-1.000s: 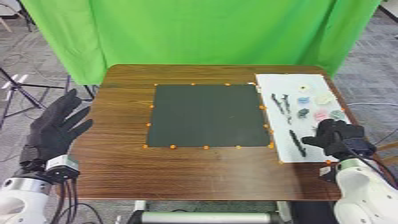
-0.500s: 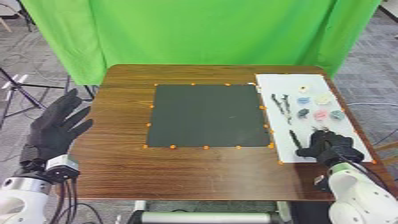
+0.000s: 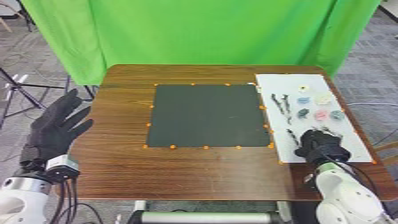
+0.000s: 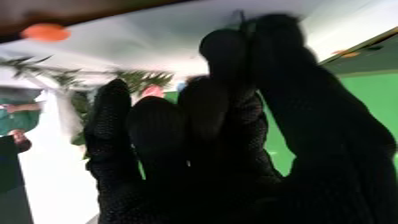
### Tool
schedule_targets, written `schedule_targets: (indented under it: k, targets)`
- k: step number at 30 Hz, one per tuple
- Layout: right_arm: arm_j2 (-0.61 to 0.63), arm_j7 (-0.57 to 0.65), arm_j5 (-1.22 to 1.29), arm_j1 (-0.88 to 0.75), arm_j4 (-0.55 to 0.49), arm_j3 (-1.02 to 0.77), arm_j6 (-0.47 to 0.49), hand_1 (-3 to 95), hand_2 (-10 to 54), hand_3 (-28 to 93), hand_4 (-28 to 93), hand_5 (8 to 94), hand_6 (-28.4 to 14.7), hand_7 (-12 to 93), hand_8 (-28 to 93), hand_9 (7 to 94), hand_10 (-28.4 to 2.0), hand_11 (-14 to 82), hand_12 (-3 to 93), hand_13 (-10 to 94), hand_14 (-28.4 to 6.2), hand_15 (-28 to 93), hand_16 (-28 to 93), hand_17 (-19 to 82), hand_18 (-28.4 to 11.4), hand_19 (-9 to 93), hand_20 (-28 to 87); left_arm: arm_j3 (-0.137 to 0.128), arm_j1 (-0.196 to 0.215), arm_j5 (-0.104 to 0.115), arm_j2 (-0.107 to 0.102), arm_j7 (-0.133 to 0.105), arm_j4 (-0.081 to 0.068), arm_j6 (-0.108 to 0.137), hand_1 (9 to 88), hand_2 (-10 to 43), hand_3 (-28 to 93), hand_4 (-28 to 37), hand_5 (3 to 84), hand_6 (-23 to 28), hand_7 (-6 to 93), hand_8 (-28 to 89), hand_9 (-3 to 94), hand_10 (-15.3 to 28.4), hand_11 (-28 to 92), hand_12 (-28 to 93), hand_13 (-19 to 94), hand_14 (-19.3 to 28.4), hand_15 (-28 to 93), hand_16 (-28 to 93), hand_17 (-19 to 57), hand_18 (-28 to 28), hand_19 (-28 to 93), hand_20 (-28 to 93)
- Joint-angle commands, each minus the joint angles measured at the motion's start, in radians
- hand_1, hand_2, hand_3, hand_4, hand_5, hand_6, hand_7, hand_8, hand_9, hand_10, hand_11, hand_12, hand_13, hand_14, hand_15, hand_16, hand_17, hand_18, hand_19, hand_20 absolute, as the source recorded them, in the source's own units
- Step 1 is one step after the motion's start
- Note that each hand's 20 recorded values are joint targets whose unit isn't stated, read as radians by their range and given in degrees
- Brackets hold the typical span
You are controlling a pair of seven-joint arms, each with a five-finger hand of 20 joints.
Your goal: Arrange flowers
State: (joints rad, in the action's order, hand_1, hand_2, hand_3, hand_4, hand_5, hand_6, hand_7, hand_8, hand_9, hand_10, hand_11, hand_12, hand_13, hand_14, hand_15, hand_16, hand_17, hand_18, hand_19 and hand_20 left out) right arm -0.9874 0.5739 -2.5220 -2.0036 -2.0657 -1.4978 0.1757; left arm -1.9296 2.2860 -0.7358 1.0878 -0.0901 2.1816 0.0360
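- The dark, slender stem (image 3: 292, 136) lies immediately to the left of my black-gloved right hand (image 3: 322, 146), its far tip reaching beyond my palm.
- Its long axis runs mostly near to far, the far end leaning a little left; I judge the coming grip should close across that line.
- My right hand is much the nearer one; my black-gloved left hand (image 3: 59, 125) is well apart, off the table's left side, its fingers spread and clasping nothing.
- The stem rests on the near part of the white board (image 3: 359, 150), toward its left edge. My right hand is above that same near part and may hide the stem's near end.
- I cannot tell whether my right hand is clamped on the stem or merely beside it.
- Feathery dark sprigs (image 3: 329, 131) spread just past the far side of that hand; a careless sweep right could catch them.
- The flat black mat (image 3: 206, 115) lies left and farther off, so I'd expect a lift, then a carry leftward.
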Motion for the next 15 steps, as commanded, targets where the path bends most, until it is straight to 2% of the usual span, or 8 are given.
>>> schedule_targets:
  k: [1, 3, 5, 7, 10, 15]
  targets:
    - [-0.024, -0.074, 0.029, -0.032, 0.057, 0.041, 0.007, 46.7, -9.5, 75, -28, 64.7, 2.5, 63, 12, 70.6, -9.2, 69.2, 47.7, 62, -11.1, 85, 38, 23, -19.9, 78, 46, 0.001, 0.008, -0.002, 0.002, 0.001, 0.005, 0.011, 24.7, -3.7, 69, -28.2, 19.5, 0.9, 24.4, -13, 17.4, 8.9, 12, 20, 13, 12.7, 22, 4, -10.2, 18.6, 38, 8]
    - [-0.024, -0.080, 0.033, -0.030, 0.057, 0.035, -0.019, 46.0, -9.5, 77, -28, 65.0, 2.1, 63, 12, 70.7, -9.2, 68.7, 49.2, 62, -11.3, 85, 38, 23, -20.0, 78, 46, -0.002, 0.006, 0.000, 0.002, 0.002, 0.003, 0.008, 24.7, -3.6, 69, -28.3, 19.5, 0.9, 24.5, -13, 17.4, 8.9, 12, 20, 13, 12.7, 22, 4, -10.2, 18.6, 38, 8]
    - [-0.024, -0.083, 0.070, -0.027, 0.049, 0.020, -0.044, 44.4, -9.5, 82, -28, 65.7, 0.5, 63, 15, 71.5, -9.1, 67.9, 52.8, 62, -11.9, 85, 39, 23, -20.1, 78, 47, -0.006, 0.011, -0.002, 0.002, 0.000, 0.006, 0.012, 24.7, -3.5, 69, -28.3, 19.6, 0.9, 24.5, -13, 17.4, 8.9, 12, 20, 13, 12.7, 22, 4, -10.2, 18.6, 38, 8]
    - [-0.019, -0.077, 0.104, -0.015, 0.039, 0.011, -0.071, 43.2, -9.5, 84, -27, 66.8, -0.3, 63, 16, 72.0, -9.8, 69.9, 51.1, 62, -12.4, 86, 40, 23, -20.3, 78, 47, -0.013, 0.018, -0.001, 0.001, -0.002, 0.010, 0.015, 24.7, -3.4, 68, -28.3, 19.6, 0.9, 24.4, -13, 17.4, 8.9, 12, 20, 13, 12.7, 22, 4, -10.2, 18.6, 38, 8]
    - [-0.012, -0.071, 0.181, 0.011, 0.019, -0.006, -0.107, 42.0, -9.5, 85, -25, 67.6, -1.1, 63, 17, 72.5, -10.9, 71.7, 49.5, 62, -13.2, 87, 41, 23, -20.6, 79, 48, -0.029, 0.031, -0.004, -0.007, -0.003, 0.017, 0.018, 24.7, -3.4, 69, -28.3, 19.6, 0.9, 24.5, -13, 17.4, 8.9, 12, 20, 13, 12.7, 22, 4, -10.2, 18.6, 38, 8]
    - [-0.011, -0.053, 0.366, 0.097, -0.011, 0.005, -0.170, 41.7, -9.5, 86, -23, 68.2, -1.5, 63, 19, 73.1, -10.8, 72.6, 49.6, 63, -13.4, 88, 42, 24, -21.0, 80, 48, -0.063, 0.055, -0.002, -0.019, 0.002, 0.024, 0.026, 24.7, -3.4, 69, -28.3, 19.5, 0.9, 24.4, -13, 17.4, 8.9, 12, 20, 13, 12.6, 22, 4, -10.2, 18.6, 38, 8]
